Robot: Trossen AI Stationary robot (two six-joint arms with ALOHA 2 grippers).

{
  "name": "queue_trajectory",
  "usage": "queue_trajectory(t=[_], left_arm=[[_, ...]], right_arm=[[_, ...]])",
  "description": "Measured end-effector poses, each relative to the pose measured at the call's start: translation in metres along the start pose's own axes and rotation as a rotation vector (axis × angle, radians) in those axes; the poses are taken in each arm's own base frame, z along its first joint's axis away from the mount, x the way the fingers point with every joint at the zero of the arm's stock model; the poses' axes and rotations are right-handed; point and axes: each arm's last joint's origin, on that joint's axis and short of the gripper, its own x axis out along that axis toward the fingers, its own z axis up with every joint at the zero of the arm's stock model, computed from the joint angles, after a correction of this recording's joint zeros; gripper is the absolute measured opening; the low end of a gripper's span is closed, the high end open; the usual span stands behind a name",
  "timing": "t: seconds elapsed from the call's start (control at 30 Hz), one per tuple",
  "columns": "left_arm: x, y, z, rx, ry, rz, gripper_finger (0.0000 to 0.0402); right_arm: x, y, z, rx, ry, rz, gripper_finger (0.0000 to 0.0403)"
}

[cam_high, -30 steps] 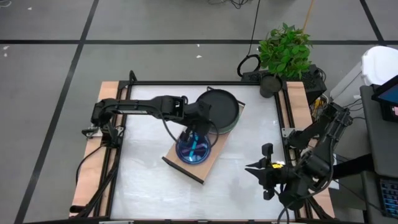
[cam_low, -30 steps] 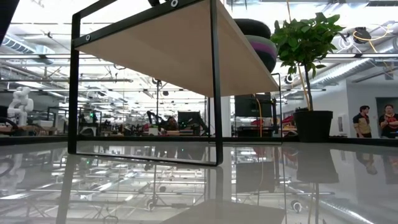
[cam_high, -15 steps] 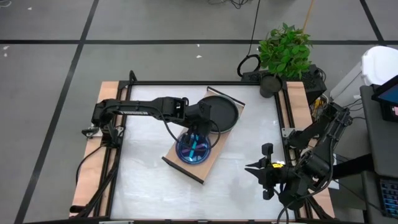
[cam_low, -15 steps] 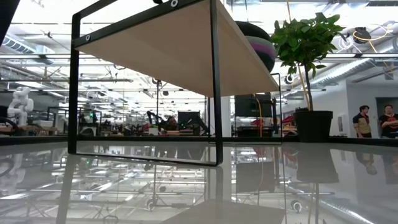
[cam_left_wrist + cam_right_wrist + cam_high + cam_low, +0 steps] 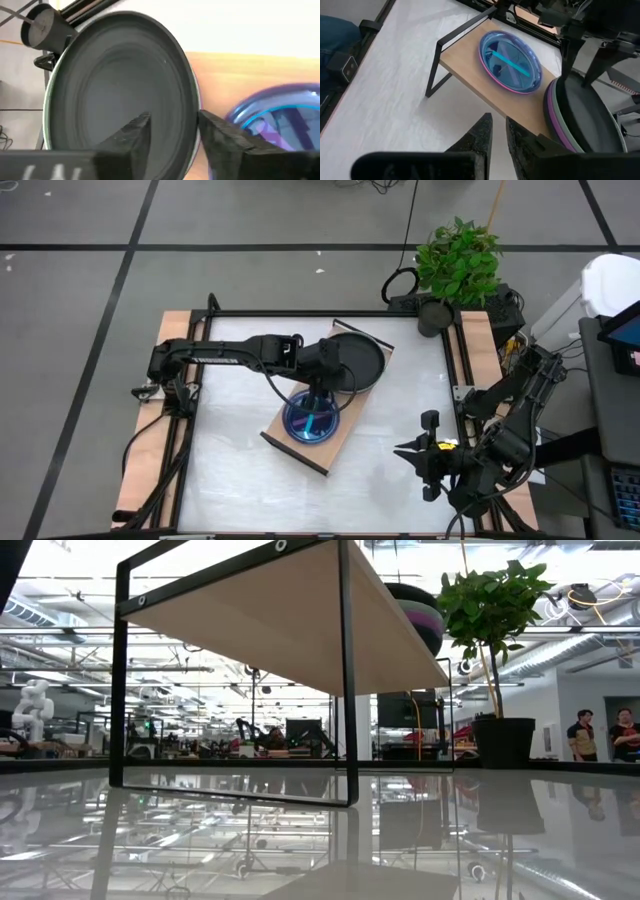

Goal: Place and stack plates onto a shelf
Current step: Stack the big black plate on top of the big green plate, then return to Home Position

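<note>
left gripper (image 5: 172, 137) jaws just spread apart off the black plate (image 5: 352, 359), so it now sits on the shelf (image 5: 340, 435) stack; right gripper (image 5: 499, 131) jaws nearly closed, empty

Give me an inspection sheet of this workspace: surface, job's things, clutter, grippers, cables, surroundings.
Surface: white table, framed by black rails.
Job's things: wooden shelf set diagonally mid-table; a stack of large plates, black on top with green and purple rims below, at one end; small cyan plate over a pink one beside it.
Clutter: nothing seen on the table.
Grippers: left gripper open, astride the black plate's rim; right gripper parked at the table's right edge, holding nothing.
Cables: black bundles along both arm bases, a coil behind the table.
Surroundings: potted plant at the far right corner; people in the distance.
</note>
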Motion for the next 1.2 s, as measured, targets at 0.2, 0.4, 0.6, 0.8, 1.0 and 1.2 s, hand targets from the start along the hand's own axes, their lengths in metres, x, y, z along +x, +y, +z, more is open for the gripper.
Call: queue_trajectory(t=[0.2,0.4,0.6,0.8,1.0,1.2], left_arm=[[-0.004,-0.001,0.002,-0.053,-0.023,0.010,0.0225],[-0.026,0.000,0.002,-0.110,-0.048,0.018,0.0227],[-0.062,-0.007,-0.002,-0.217,-0.101,-0.008,0.0201],[-0.077,-0.035,-0.016,-0.248,-0.119,-0.038,0.0156],[-0.082,-0.062,-0.045,-0.236,-0.175,-0.040,0.0100],[-0.089,-0.078,-0.084,-0.282,-0.352,-0.016,0.0079]], right_arm=[[0.000,0.000,0.000,0.000,0.000,0.000,0.0038],[0.002,0.001,-0.002,0.000,-0.008,-0.028,0.0038],[0.012,0.005,-0.012,-0.049,-0.006,-0.111,0.0038],[0.021,0.004,-0.019,-0.047,-0.002,-0.125,0.0038],[0.038,-0.005,-0.033,-0.029,-0.057,-0.105,0.0038],[0.036,-0.025,-0.052,0.033,-0.209,-0.011,0.0038]])
